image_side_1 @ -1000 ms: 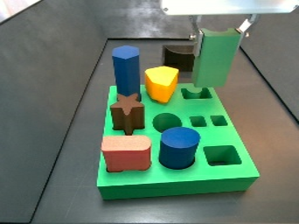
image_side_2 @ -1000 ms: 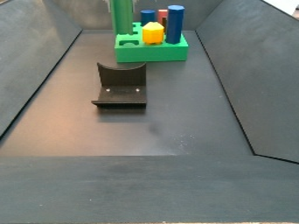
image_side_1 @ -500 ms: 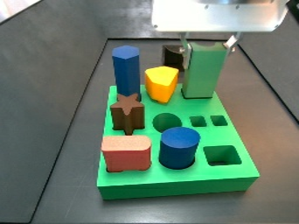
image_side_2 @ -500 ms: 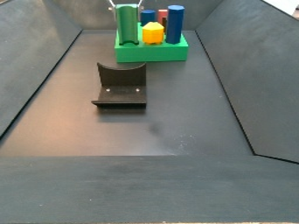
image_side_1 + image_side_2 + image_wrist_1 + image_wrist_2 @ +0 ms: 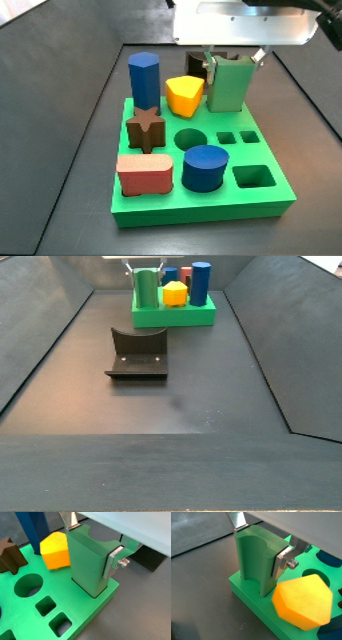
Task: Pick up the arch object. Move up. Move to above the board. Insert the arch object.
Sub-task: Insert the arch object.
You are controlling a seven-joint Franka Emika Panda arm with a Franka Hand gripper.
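The arch object [image 5: 230, 86], a tall green block with a curved cut-out in its top end, stands upright with its lower end in a hole at the far right corner of the green board [image 5: 267, 203]. My gripper [image 5: 230, 58] is shut on its upper part, one finger on each side. Both wrist views show the arch object [image 5: 89, 564] [image 5: 252, 562] between the silver fingers [image 5: 114, 560] [image 5: 283, 561] and sunk into the board [image 5: 83, 613] [image 5: 256, 603]. In a side view the arch object [image 5: 143, 287] stands at the board's [image 5: 174, 318] left end.
On the board stand a blue hexagonal prism [image 5: 143, 78], a yellow block [image 5: 186, 95], a brown star [image 5: 147, 128], a pink block [image 5: 144, 175] and a blue cylinder [image 5: 205, 168]. The dark curved fixture [image 5: 199, 65] sits behind the board. The fixture [image 5: 138, 354] stands on the floor.
My gripper has come down with the arch object, from above the board's far right corner until the block's lower end sits in the hole.
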